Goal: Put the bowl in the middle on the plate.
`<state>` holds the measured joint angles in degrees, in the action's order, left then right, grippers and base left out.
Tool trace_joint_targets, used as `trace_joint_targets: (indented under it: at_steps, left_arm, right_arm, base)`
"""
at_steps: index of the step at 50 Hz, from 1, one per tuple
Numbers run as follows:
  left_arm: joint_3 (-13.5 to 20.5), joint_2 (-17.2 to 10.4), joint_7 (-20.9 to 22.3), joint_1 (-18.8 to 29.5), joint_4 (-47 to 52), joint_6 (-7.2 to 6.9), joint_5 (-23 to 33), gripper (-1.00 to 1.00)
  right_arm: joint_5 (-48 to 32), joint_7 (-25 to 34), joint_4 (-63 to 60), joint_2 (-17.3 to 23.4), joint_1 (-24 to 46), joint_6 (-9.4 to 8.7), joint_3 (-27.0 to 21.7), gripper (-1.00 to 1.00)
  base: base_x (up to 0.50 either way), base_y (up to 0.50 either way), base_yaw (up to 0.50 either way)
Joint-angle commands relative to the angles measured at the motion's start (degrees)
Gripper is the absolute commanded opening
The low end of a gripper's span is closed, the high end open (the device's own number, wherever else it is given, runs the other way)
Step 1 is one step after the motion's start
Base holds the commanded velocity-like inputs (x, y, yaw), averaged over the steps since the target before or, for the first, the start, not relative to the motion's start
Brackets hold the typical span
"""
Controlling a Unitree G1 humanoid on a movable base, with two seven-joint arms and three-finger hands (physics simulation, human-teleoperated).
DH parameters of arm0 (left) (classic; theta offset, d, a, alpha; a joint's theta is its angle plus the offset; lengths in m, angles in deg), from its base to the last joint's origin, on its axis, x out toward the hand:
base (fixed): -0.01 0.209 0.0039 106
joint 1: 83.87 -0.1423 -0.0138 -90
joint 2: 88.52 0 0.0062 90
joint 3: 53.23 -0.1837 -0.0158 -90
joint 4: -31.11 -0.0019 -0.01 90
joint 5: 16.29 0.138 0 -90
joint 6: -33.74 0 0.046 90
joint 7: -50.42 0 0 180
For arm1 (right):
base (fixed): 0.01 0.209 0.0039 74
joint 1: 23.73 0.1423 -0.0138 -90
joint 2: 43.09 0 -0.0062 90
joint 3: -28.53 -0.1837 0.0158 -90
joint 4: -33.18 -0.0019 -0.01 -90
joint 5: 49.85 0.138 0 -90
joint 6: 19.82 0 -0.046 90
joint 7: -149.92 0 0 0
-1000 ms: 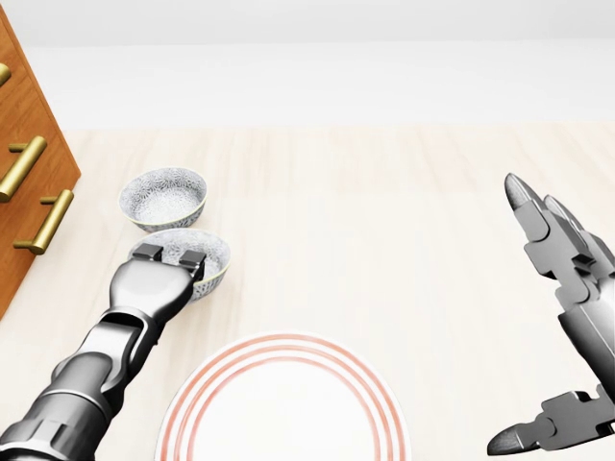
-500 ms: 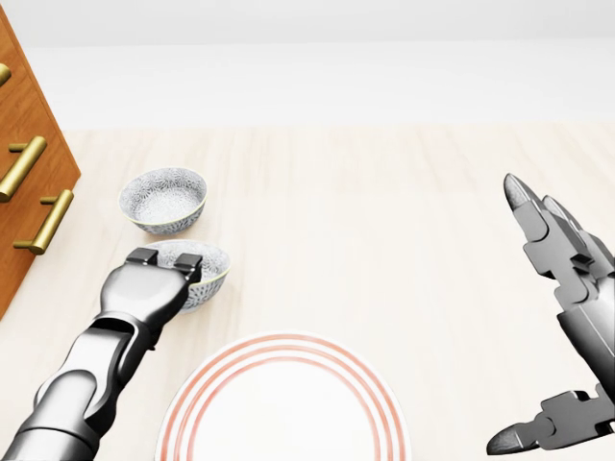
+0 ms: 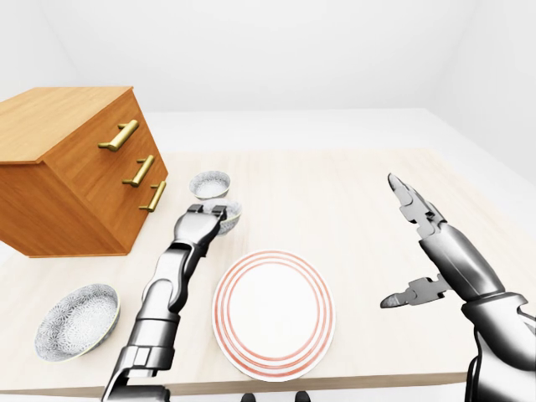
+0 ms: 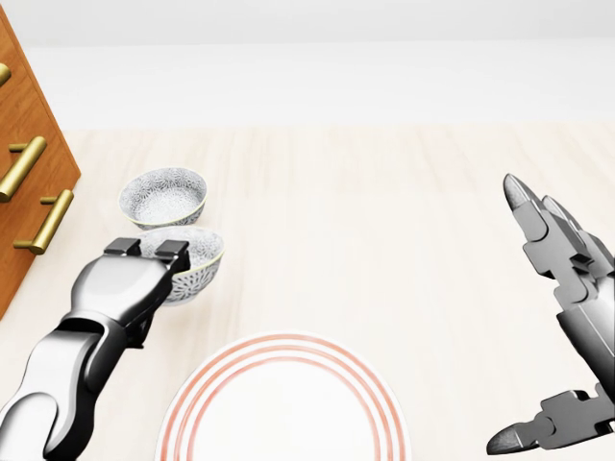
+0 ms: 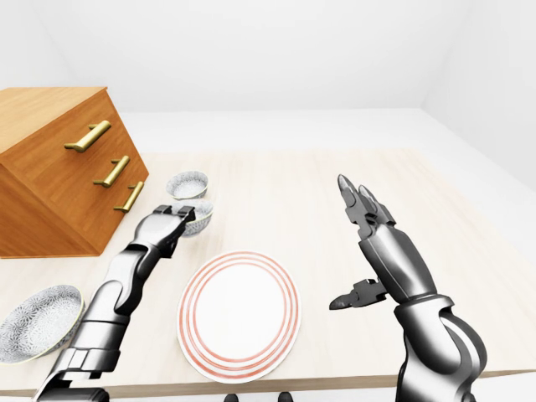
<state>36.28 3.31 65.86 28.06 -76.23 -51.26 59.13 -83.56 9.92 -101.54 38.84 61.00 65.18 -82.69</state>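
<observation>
Left-eye view: your pale wooden bench (image 3: 352,188) has a fine straight grain. At its left stands a boxy chest of drawers (image 3: 71,172) in orange-brown wood, with three brass bar handles (image 3: 123,134). Three small round bowls, white with a dense grey speckled pattern, run down the left side: the far bowl (image 3: 209,182), the middle bowl (image 3: 232,211) just near of it, and the near bowl (image 3: 77,321) well apart, at the bench's near-left corner. A flat round white plate (image 3: 273,311) with thin red rings around its rim lies near the bench's near edge, to the right of your left arm. Your left arm, in smooth grey metal, reaches out long and nearly straight.

Head view: your left robot hand (image 4: 146,252) has its dark-tipped fingers hooked over the near-left rim of the middle bowl, closed on it. The bowl sits tilted, just near of the far bowl and left of and beyond the plate. You cannot tell whether it is clear of the bench.

Right-eye view: your right robot hand (image 5: 362,251) is held above the bench to the right of the plate, wide open and holding nothing. Its two long fingers point away from you and to the left, and the thumb juts left.
</observation>
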Motion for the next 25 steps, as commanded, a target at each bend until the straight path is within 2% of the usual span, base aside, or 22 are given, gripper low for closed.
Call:
trace_joint_targets:
  at_steps: [1,5,12,21,25]
  left_arm:
    - [3.6,-1.6,8.2,-1.5,13.4,0.00,-9.9,-1.00]
    - [4.6,-1.6,12.6,-2.5,19.3,0.00,-12.3,-1.00]
    - [5.2,-1.6,12.1,-4.4,20.5,0.00,-11.9,-1.00]
    - [5.5,-0.4,14.3,-7.4,25.9,0.00,-13.5,-1.00]
    - [5.4,0.1,13.0,-9.2,26.8,0.00,-13.1,-1.00]
  right_arm:
    - [0.0,0.0,0.1,0.0,0.0,0.00,0.1,1.00]
    - [-0.2,0.0,-0.1,0.0,0.1,0.00,0.1,1.00]
    - [-0.2,0.0,-0.3,0.0,0.0,0.00,0.1,1.00]
    - [-0.3,0.0,-0.2,0.1,0.2,0.00,0.1,1.00]
    - [-0.2,0.0,0.1,0.1,0.1,0.00,0.0,1.00]
  base:
    - [0.00,0.00,0.00]
    - [0.00,0.00,0.00]
    - [0.00,0.00,0.00]
    - [0.00,0.00,0.00]
    - [0.00,0.00,0.00]
